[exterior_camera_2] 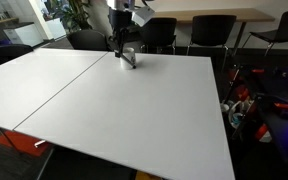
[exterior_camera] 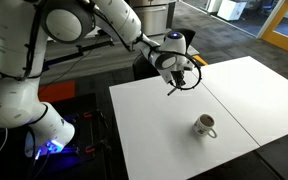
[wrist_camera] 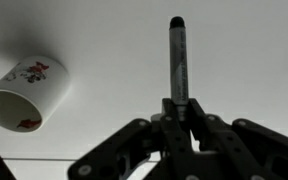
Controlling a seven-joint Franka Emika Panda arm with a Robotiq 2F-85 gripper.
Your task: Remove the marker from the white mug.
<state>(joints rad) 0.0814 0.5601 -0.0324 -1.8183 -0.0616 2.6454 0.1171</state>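
The white mug point(exterior_camera: 204, 125) stands upright on the white table point(exterior_camera: 154, 120), handle to one side. It also shows in the wrist view point(wrist_camera: 24, 95), with a small cartoon print, and its inside looks empty. My gripper point(exterior_camera: 181, 76) hangs above the table, away from the mug, and is shut on the dark marker point(exterior_camera: 173, 89). In the wrist view the marker point(wrist_camera: 178, 55) sticks out straight from between the closed fingers point(wrist_camera: 179, 105). In an exterior view the gripper point(exterior_camera_2: 118, 42) is over the table, with the mug point(exterior_camera_2: 130, 59) behind it.
A seam point(exterior_camera: 224, 105) runs across the white table. Dark office chairs point(exterior_camera_2: 164, 35) stand along the far side in an exterior view. The robot base point(exterior_camera: 44, 125) with cables sits beside the table. A cart with red parts point(exterior_camera_2: 246, 105) stands past the table's edge.
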